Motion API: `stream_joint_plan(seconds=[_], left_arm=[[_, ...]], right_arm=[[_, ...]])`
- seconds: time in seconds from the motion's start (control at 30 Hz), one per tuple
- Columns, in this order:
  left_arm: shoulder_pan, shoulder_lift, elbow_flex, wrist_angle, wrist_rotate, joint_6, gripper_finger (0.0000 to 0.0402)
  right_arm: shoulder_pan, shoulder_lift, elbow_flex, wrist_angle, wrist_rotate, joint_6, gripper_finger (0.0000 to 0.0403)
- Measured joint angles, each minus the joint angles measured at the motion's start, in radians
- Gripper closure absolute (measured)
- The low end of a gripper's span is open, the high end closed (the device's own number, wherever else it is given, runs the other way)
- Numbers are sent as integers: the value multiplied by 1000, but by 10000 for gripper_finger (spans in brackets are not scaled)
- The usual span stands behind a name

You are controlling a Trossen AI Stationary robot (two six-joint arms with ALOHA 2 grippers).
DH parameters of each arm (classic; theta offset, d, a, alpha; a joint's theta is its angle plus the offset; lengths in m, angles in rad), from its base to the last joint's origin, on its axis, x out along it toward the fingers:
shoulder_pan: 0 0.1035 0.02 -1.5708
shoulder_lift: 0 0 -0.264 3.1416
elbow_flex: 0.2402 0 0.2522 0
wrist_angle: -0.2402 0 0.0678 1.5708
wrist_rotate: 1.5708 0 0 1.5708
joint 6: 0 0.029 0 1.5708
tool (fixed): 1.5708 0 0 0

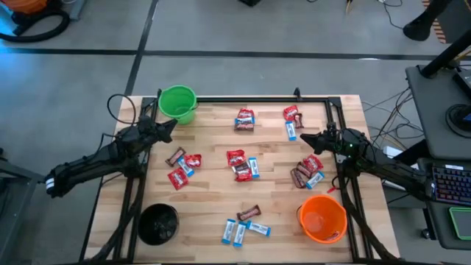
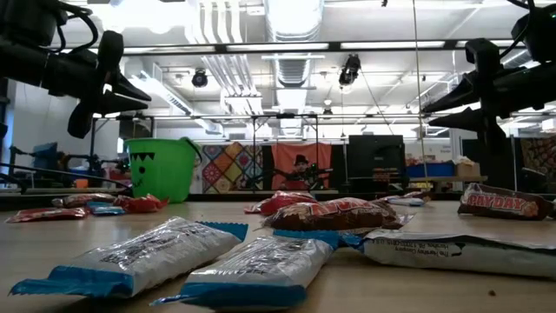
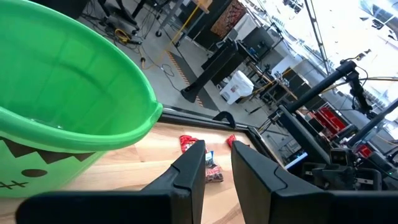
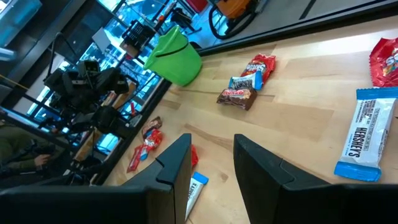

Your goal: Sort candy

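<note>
Counting roughly twenty small wrapped candies (image 1: 242, 168) scattered over the wooden tabletop (image 1: 213, 199), three plastic buckets, green (image 1: 177, 102), black (image 1: 158, 223), orange (image 1: 322, 218), left gripper (image 1: 171, 126) and right gripper (image 1: 307, 138) both slightly spread, empty

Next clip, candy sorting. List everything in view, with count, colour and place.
Table: one, light wood, between the two arms.
Green bucket: one, table's top left corner in the high view.
Black bucket: one, bottom left corner.
Orange bucket: one, bottom right corner.
Candies: about twenty; red, blue-and-white and dark brown; small clusters across the table, none in a bucket.
Left end effector: one, dark, open and empty, beside the green bucket.
Right end effector: one, dark, open and empty, over the table's right side.
</note>
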Motion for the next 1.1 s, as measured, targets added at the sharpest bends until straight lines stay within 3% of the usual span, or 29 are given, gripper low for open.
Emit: stream_joint_plan(seconds=[0.63, 0.73, 0.9, 1.1], left_arm=[[0, 0, 0, 4, 10, 0, 340], [0, -1, 0, 27, 88, -4, 340], [-1, -1, 0, 106, 206, -9, 340], [0, -1, 0, 207, 218, -14, 340]], right_arm=[[0, 0, 0, 1, -47, 20, 296], [0, 10, 18, -28, -58, 37, 296], [0, 90, 179, -182, -95, -34, 296], [0, 276, 438, -366, -129, -246, 296]])
